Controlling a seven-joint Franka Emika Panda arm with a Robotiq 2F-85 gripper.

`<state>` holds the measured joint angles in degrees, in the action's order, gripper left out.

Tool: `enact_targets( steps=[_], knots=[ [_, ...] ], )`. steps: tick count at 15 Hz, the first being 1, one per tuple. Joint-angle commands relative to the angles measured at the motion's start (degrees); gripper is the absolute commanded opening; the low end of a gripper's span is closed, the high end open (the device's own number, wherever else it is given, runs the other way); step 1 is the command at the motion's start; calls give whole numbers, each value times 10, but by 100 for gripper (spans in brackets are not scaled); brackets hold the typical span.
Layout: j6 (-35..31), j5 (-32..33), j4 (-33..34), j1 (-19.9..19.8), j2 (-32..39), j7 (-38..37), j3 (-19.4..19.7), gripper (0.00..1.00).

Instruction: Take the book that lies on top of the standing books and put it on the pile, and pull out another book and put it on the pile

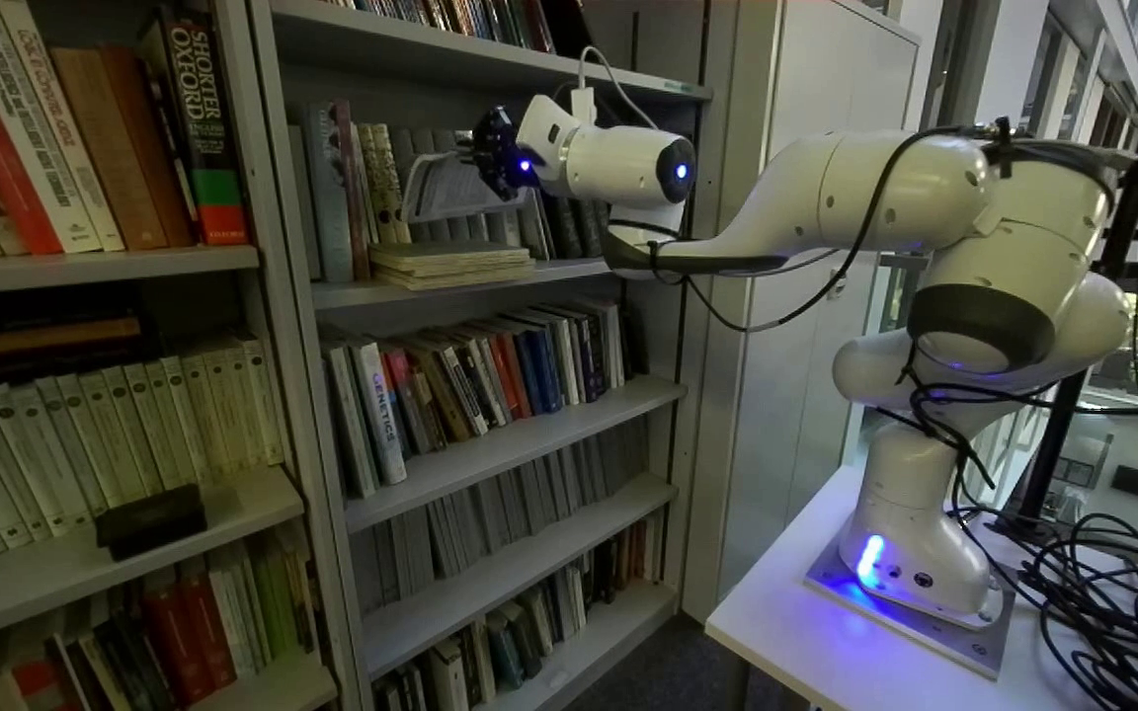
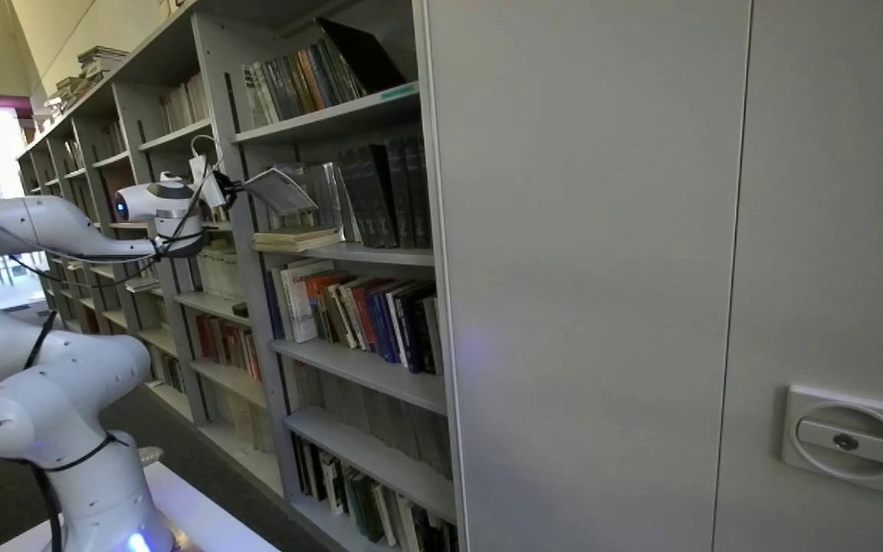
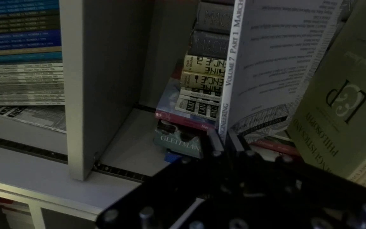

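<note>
A thin white-and-grey book [image 3: 265, 63] is clamped along its spine by my gripper [image 3: 224, 138], whose jaws are nearly together on it. In both exterior views this book [image 1: 446, 188] [image 2: 282, 190] hangs tilted from the gripper [image 1: 475, 150] [image 2: 237, 187], with a gap between it and the pile beneath. The pile [image 1: 450, 262] [image 2: 296, 239] is a low stack of pale yellow-green books on the shelf's front part; its green top cover [image 3: 345, 108] fills the wrist view's right side. Behind are the standing books [image 1: 386, 178] [image 3: 202, 74], partly hidden by the held book and gripper.
Above the hand runs another shelf board [image 1: 470, 49]. A grey upright panel [image 3: 89, 79] divides this bay from its neighbour, where more books [image 3: 21, 35] are kept. Beside the bay stands a closed cabinet [image 2: 587, 268]. Several cables [image 1: 786, 316] hang along the arm.
</note>
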<state>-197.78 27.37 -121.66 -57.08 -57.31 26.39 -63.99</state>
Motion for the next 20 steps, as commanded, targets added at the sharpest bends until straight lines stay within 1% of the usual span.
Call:
enact_targets(
  steps=[1,8,9,10,11,18,19,20],
  knots=[
    [-4,-10,27,-43,-11,-6,-19,2],
    [-4,-34,47,-102,-11,-36,-59,2],
    [-3,-34,39,-102,1,-39,-63,2],
    [-3,-29,29,-92,34,-45,-69,2],
    [1,-24,26,-86,3,-44,-66,7],
    [2,-26,24,-89,18,-53,-72,7],
    [2,-26,24,-89,19,-53,-72,2],
    [1,-26,24,-89,19,-53,-73,2]
  ],
)
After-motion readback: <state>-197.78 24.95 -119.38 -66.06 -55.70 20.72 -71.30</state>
